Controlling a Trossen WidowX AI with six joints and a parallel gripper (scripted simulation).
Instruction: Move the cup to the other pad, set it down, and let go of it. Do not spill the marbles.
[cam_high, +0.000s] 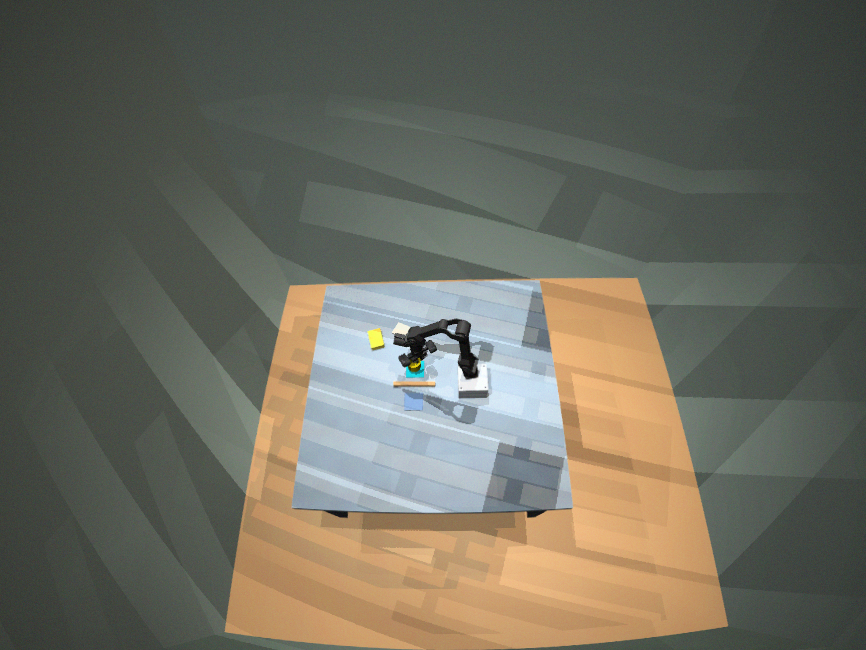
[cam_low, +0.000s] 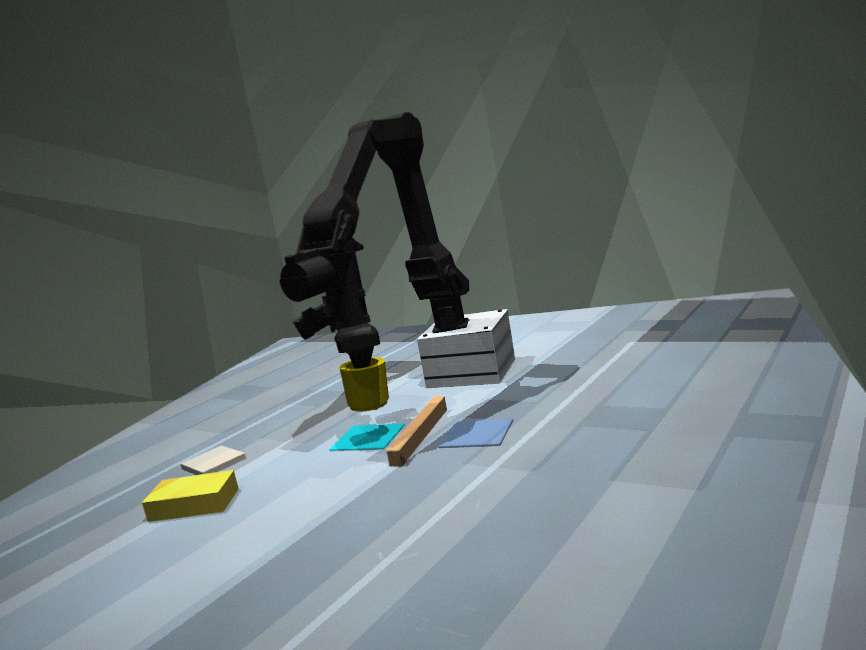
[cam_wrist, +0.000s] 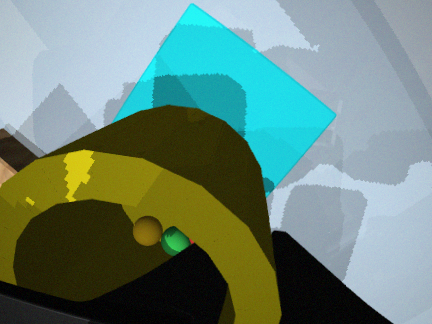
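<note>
My gripper (cam_low: 358, 355) (cam_high: 415, 358) is shut on the rim of the yellow cup (cam_low: 365, 384) (cam_high: 416, 365) (cam_wrist: 167, 166) and holds it upright in the air above the cyan pad (cam_low: 367, 436) (cam_high: 424, 375) (cam_wrist: 267, 86). In the wrist view an orange marble (cam_wrist: 147, 230) and a green marble (cam_wrist: 175, 241) lie inside the cup; one finger reaches into it. The blue pad (cam_low: 476, 432) (cam_high: 413, 403) lies on the other side of a wooden bar (cam_low: 416, 429) (cam_high: 414, 383).
The wooden bar lies flat between the two pads. A yellow block (cam_low: 189, 494) (cam_high: 375, 338) and a flat cream tile (cam_low: 212, 458) (cam_high: 400, 328) lie to the left. The arm's grey base box (cam_low: 465, 347) (cam_high: 472, 383) stands behind the pads.
</note>
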